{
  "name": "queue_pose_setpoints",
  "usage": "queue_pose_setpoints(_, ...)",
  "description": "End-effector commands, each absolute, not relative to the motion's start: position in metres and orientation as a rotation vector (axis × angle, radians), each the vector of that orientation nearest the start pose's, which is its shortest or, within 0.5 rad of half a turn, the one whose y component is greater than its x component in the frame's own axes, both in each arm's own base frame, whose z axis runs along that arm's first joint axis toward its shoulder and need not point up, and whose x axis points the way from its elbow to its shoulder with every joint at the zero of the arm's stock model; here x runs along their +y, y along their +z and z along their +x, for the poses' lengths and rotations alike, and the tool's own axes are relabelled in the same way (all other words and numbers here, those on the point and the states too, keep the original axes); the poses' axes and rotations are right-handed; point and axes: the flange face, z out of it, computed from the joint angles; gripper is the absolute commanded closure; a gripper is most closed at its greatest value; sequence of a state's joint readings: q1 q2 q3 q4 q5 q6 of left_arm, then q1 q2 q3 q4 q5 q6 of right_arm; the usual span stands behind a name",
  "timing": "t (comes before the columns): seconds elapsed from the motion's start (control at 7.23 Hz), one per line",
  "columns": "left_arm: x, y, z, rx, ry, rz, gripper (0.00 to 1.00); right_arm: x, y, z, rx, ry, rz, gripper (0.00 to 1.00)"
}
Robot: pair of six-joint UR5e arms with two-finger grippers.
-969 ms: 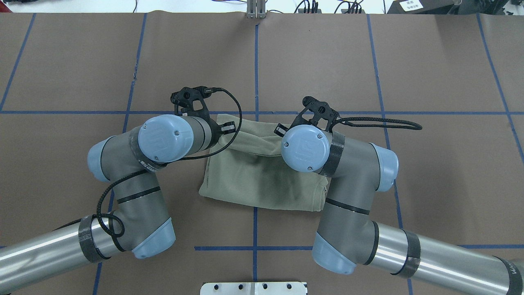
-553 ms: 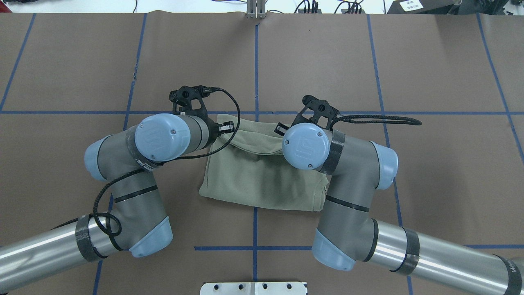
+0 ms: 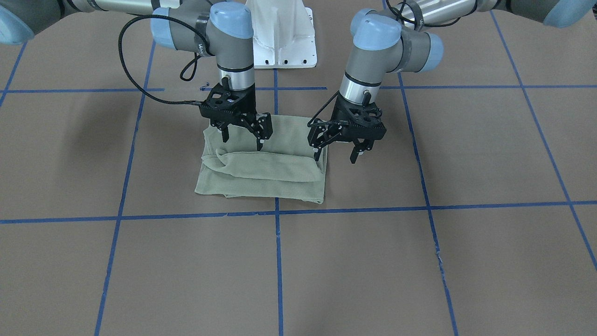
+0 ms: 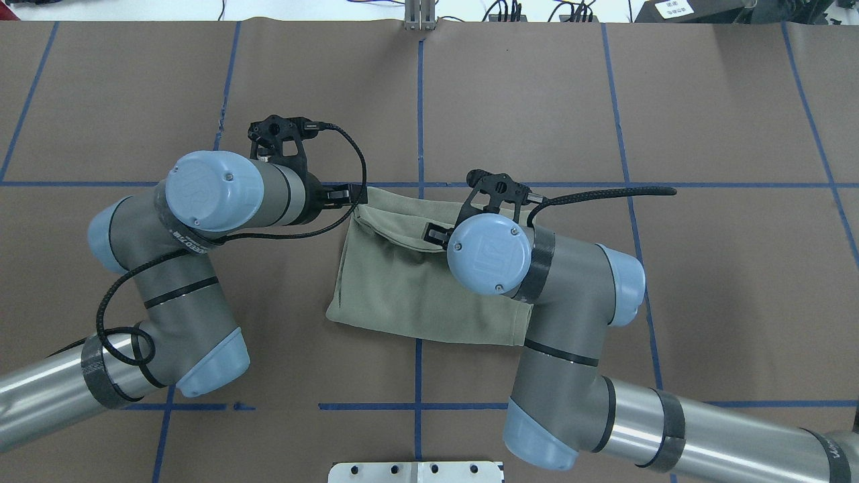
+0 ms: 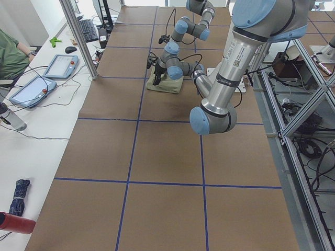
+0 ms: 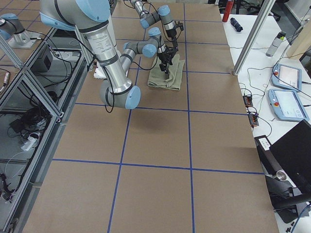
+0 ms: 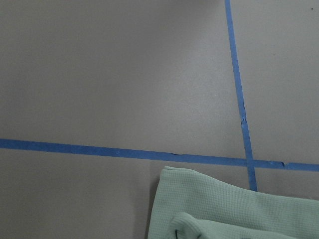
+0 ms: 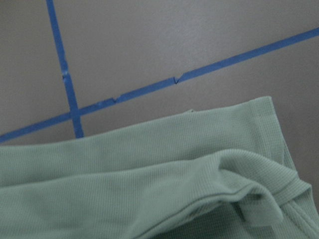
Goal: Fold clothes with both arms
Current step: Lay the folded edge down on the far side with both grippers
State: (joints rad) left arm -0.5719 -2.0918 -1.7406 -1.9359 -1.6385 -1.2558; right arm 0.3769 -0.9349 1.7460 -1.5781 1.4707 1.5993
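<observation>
The sage-green shirt (image 3: 266, 179) lies folded into a small rectangle at mid table, a rolled fold across its top; it also shows from overhead (image 4: 402, 288). My left gripper (image 3: 336, 154) is open and empty, hovering just above the shirt's edge on the robot's left, one finger over cloth and one over bare table. My right gripper (image 3: 242, 139) is open and empty, just above the shirt's other end. From overhead the left gripper (image 4: 342, 194) sits at the shirt's far left corner. The right gripper is mostly hidden under its wrist. The wrist views show the shirt (image 7: 214, 214) (image 8: 149, 169) but no fingers.
The brown table cover (image 3: 419, 261) carries a grid of blue tape lines (image 3: 275, 212). The white pedestal base (image 3: 282, 32) stands behind the shirt. An operators' desk with tablets (image 5: 57, 65) runs along the far side, and a person (image 5: 13, 52) sits there.
My left arm has swung to the view's left, its gripper drawn off the shirt to the corner. The right wrist has shifted slightly left. The raised far fold has settled flatter.
</observation>
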Motion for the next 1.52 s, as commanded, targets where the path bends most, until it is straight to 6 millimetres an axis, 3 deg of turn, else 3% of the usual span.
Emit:
queue_pose_setpoints(0.0,-0.458,0.244,0.473,0.986,-0.19,0.398,0.0,-0.355,0.224,-0.588,-0.733,0.205,0.294,0.0)
queue_pose_setpoints(0.28,-0.457,0.241,0.471,0.992,-0.19,0.4,0.0,-0.366,0.231,-0.606,-0.682,0.154,0.33,0.0)
queue_pose_setpoints(0.69,-0.456,0.242,0.471,0.991,-0.188,0.399,0.0,-0.394,0.244,-0.607,-0.629,0.162,0.351,0.0)
queue_pose_setpoints(0.97,-0.456,0.242,0.472,0.991,-0.187,0.398,0.0,-0.444,0.239,-0.597,-0.593,0.197,0.375,0.0)
queue_pose_setpoints(1.11,-0.456,0.242,0.472,0.991,-0.186,0.399,0.0,-0.482,0.253,-0.578,-0.559,0.225,0.382,0.0)
queue_pose_setpoints(1.38,-0.454,0.237,0.469,1.0,-0.186,0.403,0.0,-0.566,0.308,-0.544,-0.528,0.26,0.38,0.0)
